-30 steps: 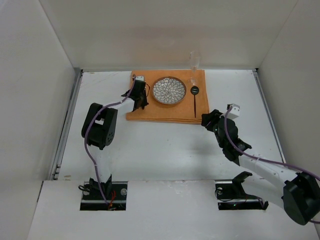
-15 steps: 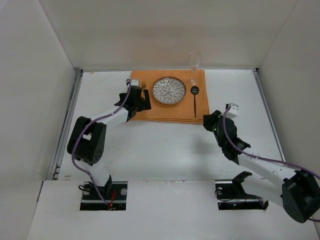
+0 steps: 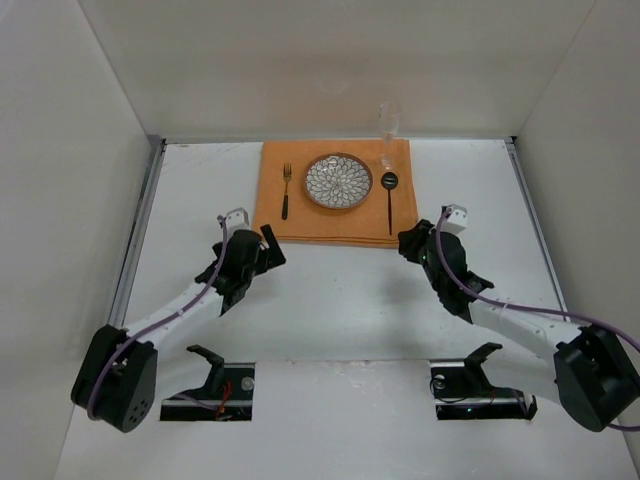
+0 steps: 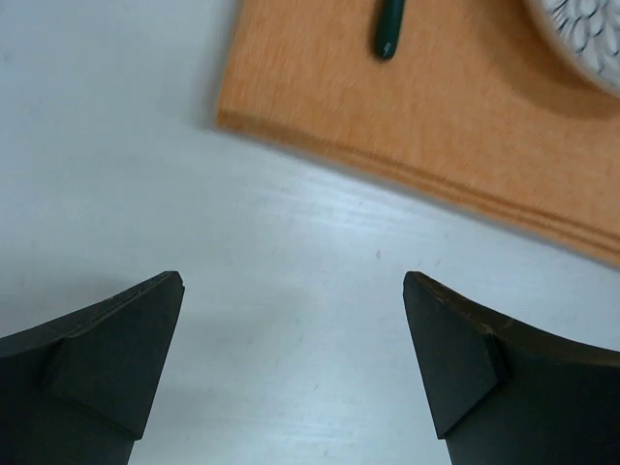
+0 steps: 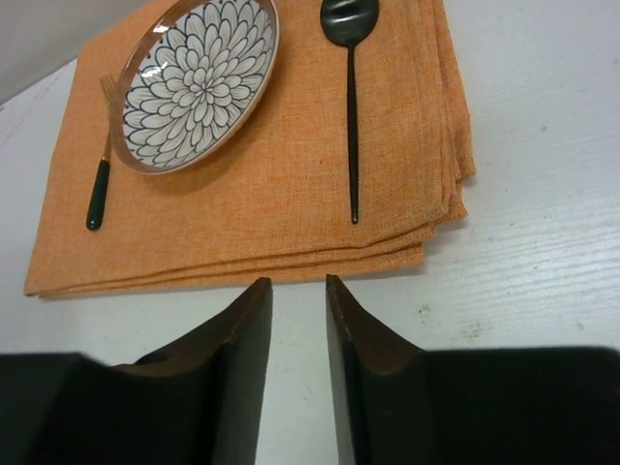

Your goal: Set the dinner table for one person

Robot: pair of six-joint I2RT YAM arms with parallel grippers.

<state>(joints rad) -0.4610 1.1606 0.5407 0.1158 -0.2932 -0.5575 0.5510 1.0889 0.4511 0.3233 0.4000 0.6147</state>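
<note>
On the white dinner table [image 3: 340, 300] lies an orange placemat [image 3: 330, 222] at the back. A flower-patterned plate [image 3: 338, 181] sits in its middle, a fork [image 3: 285, 190] to its left, a black spoon [image 3: 390, 200] to its right. My left gripper [image 3: 268, 243] hovers wide open and empty over bare table just in front of the placemat's near-left corner [image 4: 436, 126], with the fork's handle end [image 4: 387, 29] beyond it. My right gripper [image 3: 405, 243] stands before the near-right corner, jaws a narrow gap apart with nothing between them [image 5: 298, 281].
A clear glass [image 3: 388, 125] stands at the placemat's back right corner. White walls close in the table on the left, right and back. The right wrist view shows the plate [image 5: 199, 77], spoon [image 5: 351, 116] and fork [image 5: 97, 184] beyond the fingers.
My left gripper opened, left the fork lying beside the plate, and drew back off the placemat toward the near left. The right gripper shifted slightly toward the placemat's edge.
</note>
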